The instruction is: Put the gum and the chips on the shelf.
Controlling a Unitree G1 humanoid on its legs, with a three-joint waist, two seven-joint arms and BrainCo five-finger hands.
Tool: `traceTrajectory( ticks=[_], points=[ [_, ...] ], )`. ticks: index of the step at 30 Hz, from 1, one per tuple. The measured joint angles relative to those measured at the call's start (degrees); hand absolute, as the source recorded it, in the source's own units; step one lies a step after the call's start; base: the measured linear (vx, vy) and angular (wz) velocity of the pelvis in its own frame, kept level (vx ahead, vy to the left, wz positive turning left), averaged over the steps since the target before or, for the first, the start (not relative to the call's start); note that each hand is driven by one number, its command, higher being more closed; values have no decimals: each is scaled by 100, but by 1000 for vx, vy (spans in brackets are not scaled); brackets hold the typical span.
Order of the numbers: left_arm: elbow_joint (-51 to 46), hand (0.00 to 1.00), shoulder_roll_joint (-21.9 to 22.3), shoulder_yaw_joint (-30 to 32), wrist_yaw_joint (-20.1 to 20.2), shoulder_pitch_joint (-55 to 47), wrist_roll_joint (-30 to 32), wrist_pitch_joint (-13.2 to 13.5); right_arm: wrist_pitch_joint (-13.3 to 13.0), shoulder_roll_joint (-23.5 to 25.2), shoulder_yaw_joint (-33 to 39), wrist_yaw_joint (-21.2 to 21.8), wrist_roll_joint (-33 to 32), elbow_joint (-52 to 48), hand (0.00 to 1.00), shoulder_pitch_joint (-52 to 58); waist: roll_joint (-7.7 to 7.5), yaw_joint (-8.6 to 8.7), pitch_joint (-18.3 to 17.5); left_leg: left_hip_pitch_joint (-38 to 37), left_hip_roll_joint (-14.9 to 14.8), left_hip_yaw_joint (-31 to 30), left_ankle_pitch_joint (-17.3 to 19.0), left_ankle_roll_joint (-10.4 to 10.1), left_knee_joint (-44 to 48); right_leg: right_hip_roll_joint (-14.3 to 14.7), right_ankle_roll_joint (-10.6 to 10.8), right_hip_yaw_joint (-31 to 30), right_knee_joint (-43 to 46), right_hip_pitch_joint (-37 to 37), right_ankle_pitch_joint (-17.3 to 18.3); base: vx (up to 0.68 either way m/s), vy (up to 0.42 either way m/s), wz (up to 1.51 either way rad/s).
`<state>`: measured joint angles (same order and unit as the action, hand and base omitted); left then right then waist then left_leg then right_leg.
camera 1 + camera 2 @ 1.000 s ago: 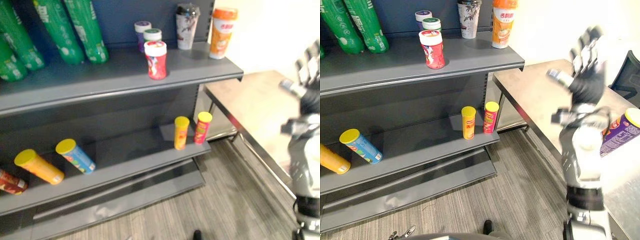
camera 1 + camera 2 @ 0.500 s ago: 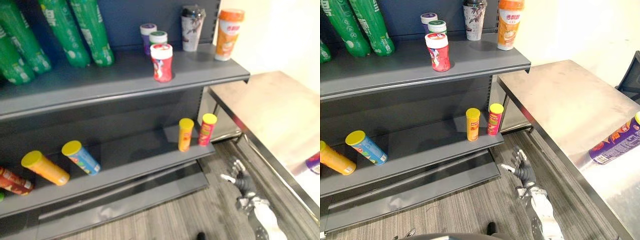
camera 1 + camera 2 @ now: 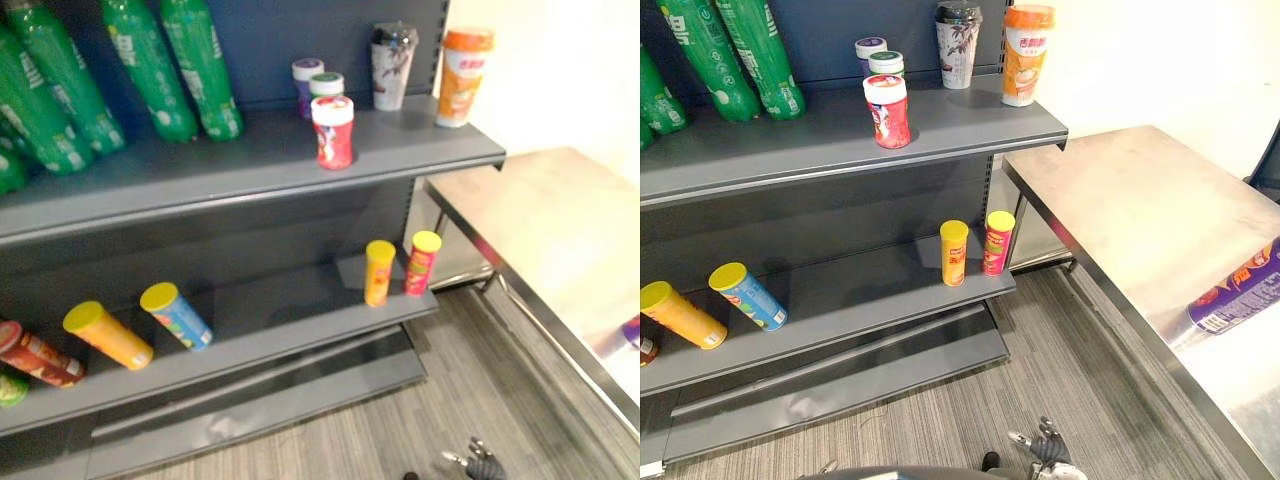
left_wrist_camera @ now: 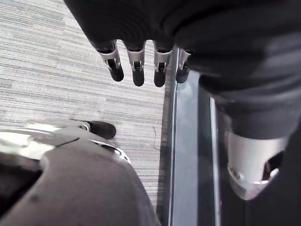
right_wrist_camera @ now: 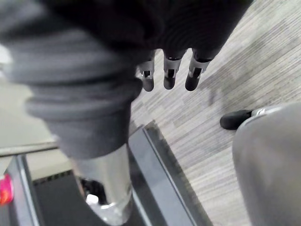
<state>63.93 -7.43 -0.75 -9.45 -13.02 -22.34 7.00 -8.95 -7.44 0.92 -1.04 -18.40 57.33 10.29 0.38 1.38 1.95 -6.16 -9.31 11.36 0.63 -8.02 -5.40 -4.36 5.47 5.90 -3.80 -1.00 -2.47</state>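
Observation:
A red gum jar [image 3: 332, 131] stands upright on the upper shelf [image 3: 250, 175], with two smaller jars [image 3: 315, 82] behind it. On the lower shelf [image 3: 290, 325], a yellow chips can [image 3: 379, 272] and a red one [image 3: 421, 262] stand upright, and several more cans [image 3: 176, 315] stand upright too. A purple chips can [image 3: 1238, 295] stands on the steel table [image 3: 1140, 200]. My right hand [image 3: 1045, 450] hangs low over the floor, fingers [image 5: 168, 75] straight, holding nothing. My left hand [image 4: 136, 66] hangs beside the shelf base, also open and holding nothing.
Green bottles [image 3: 130, 70] stand at the left of the upper shelf. A dark cup [image 3: 393, 65] and an orange cup [image 3: 462, 75] stand at its right end. Grey striped floor [image 3: 1040, 370] lies between the shelf and the table.
My right hand has dropped from raised over the table down to near the floor. The camera has shifted a little; the jars and cans keep their places.

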Motion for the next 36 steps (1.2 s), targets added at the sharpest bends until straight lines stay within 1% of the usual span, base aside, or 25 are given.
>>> traceTrajectory(
  ticks=[3,6,13,21,22,23,27,29,30,31,32,33,35,36],
  points=[
    [75,0,5,35,86,26,0,9,-5,22,228,-214,22,350,0,60,-2,4,-2,-31,5,-70,4,3,-2,-10,9,67,-5,-74,23,-1,0,10],
    [180,0,39,122,97,63,-1,10,6,101,452,-362,30,442,0,130,9,5,4,-31,15,-83,2,5,-22,-21,9,78,-6,-85,23,-2,0,2],
    [227,0,71,197,94,82,1,10,44,180,729,-330,29,672,0,119,16,0,66,-122,22,-94,17,9,-34,-22,13,92,-61,-213,25,-1,0,1],
    [334,0,83,220,89,115,-1,40,75,193,734,-348,27,680,0,112,8,-3,74,-143,16,-77,30,14,-35,17,24,78,-123,-255,17,2,0,-1],
    [335,0,83,219,88,139,-2,44,76,190,734,-351,28,682,0,108,-4,-6,90,-184,15,-56,39,13,-34,19,22,57,-120,-280,17,14,11,-8],
    [337,0,82,213,86,163,-4,46,79,187,733,-358,29,684,0,91,23,-8,155,-253,14,-25,59,13,-32,19,19,33,-120,-334,20,11,16,-15],
    [336,0,68,186,79,197,-7,62,94,178,754,-374,24,686,0,66,-47,5,218,-315,19,71,123,35,42,-14,41,-75,24,-289,84,7,29,-14],
    [321,0,66,176,82,285,-129,97,121,180,770,-386,5,686,0,45,-56,-23,443,-281,23,161,367,67,457,-72,53,-193,468,-168,272,-18,47,-20],
    [321,0,67,176,82,290,-146,109,121,180,774,-391,-26,684,0,43,-59,-22,463,-241,23,194,443,80,574,-87,64,-238,595,-108,329,-34,51,-29],
    [320,0,64,178,93,301,-158,119,121,188,792,-418,-74,679,0,43,-71,-16,479,-114,22,246,608,101,833,-122,97,-326,815,42,416,-30,54,-28],
    [321,0,54,190,94,314,-159,119,122,240,861,-455,-99,671,0,46,-83,-9,517,-9,21,283,760,123,1108,-155,131,-382,969,126,459,-21,56,-26],
    [317,0,53,208,93,322,-163,119,121,270,924,-475,-149,665,0,50,-95,-7,544,38,19,308,836,134,1244,-168,150,-418,1027,161,473,-14,64,-25],
    [199,0,59,331,88,365,-167,119,116,360,1063,-496,-314,630,0,62,-147,-9,686,153,-32,423,1148,201,1744,-212,220,-549,1121,180,502,-17,75,-27],
    [189,0,60,362,86,366,-167,119,114,387,1103,-497,-327,600,0,81,-162,-9,699,197,-47,463,1224,230,1876,-226,262,-567,1114,193,513,-38,100,-28]
  ],
)
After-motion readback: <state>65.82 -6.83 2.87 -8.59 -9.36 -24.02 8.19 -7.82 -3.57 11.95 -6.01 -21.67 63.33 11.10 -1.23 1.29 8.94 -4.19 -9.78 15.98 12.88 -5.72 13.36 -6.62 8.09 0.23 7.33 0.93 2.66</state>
